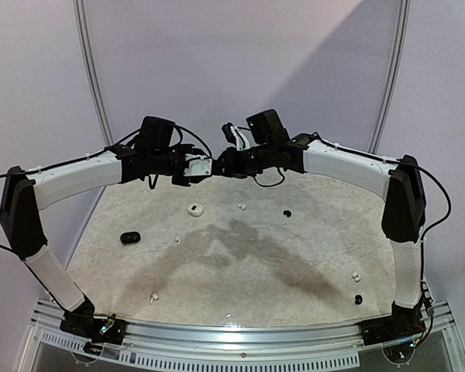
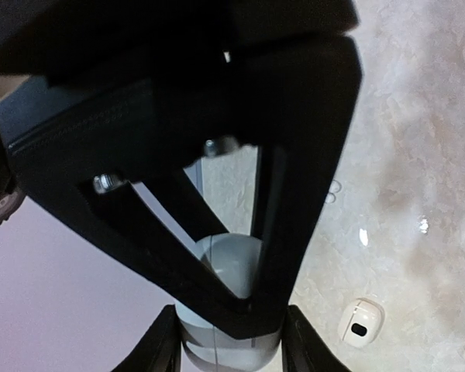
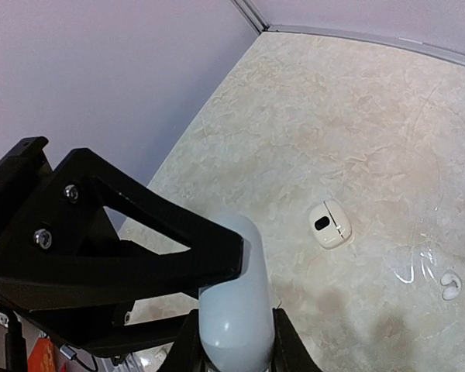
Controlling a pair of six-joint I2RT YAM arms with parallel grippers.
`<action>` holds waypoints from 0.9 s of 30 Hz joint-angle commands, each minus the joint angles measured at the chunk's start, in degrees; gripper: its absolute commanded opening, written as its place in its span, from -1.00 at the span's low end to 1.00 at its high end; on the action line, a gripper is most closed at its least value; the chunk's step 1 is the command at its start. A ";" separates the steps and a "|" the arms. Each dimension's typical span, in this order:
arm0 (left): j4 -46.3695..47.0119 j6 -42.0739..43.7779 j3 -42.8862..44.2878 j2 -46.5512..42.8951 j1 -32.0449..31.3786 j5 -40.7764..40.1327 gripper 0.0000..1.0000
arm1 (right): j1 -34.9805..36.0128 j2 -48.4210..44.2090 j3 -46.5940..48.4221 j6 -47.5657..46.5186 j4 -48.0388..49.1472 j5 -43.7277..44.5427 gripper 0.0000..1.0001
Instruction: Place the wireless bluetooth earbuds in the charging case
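Left end effector (image 2: 231, 345), right end effector (image 3: 236, 345) both closed on white charging case (image 3: 234, 279), aloft; likely handover step; next: left lets go, right keeps it.

The white case (image 3: 236, 318) runs off the lower edge.

**Item:** pair of matched six-joint arms.
- **Left arm (image 1: 70, 177), right arm (image 1: 349, 167):** smooth white shells cover the long links, with matte black housings at every joint.
- **Elbow blocks (image 1: 19, 213):** the bulkiest black parts, boxy with rounded corners.
- **Bases (image 1: 93, 325):** black and compact, with small wires at the foot.
- **Wrist camera housings (image 1: 156, 132):** black rectangular boxes, one per arm.
- **Cables (image 1: 448, 205):** thin and black, looping loosely off the elbows and wrists.
- **Fingers (image 2: 294, 194):** matte black open triangular frames with flat faces that taper to a narrow tip.
- **Screw heads (image 3: 71, 191):** small, silver and round, set in pairs near each finger's root.
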 commanded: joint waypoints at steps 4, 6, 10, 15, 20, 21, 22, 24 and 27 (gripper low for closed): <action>-1.40 -6.03 -1.07 -3.00 -0.52 2.88 0.18 | -0.10 0.46 0.87 -1.66 0.54 -0.81 -1.00; -5.34 -13.21 1.80 -2.87 0.88 4.61 0.94 | -0.32 -0.65 -0.05 -4.13 -0.08 -2.01 -1.00; -12.92 -35.10 6.75 -3.54 7.43 17.15 0.99 | -0.44 -5.91 -4.82 -13.61 1.24 -5.64 -1.00; -9.98 -48.49 0.02 -10.01 12.74 41.69 0.95 | -0.37 -15.66 -15.10 -24.18 12.14 -12.27 -1.00; 8.33 -66.02 -9.23 -14.84 12.68 47.45 0.49 | -0.35 -20.98 -18.10 -28.84 18.74 -15.51 -1.00; 13.34 -69.04 -10.58 -15.31 12.33 47.76 0.33 | -0.32 -21.19 -17.86 -28.72 20.49 -16.03 -1.00; 17.05 -71.42 -11.58 -15.61 11.90 47.59 0.17 | -0.29 -21.16 -17.60 -28.57 21.29 -16.53 -1.00; 22.30 -74.30 -13.01 -16.07 10.49 46.59 0.00 | -0.22 -20.78 -16.99 -27.80 22.61 -17.04 -1.00; 28.81 -77.55 -14.30 -16.07 9.15 45.02 0.11 | -0.03 -20.25 -16.39 -26.89 23.43 -17.78 -1.00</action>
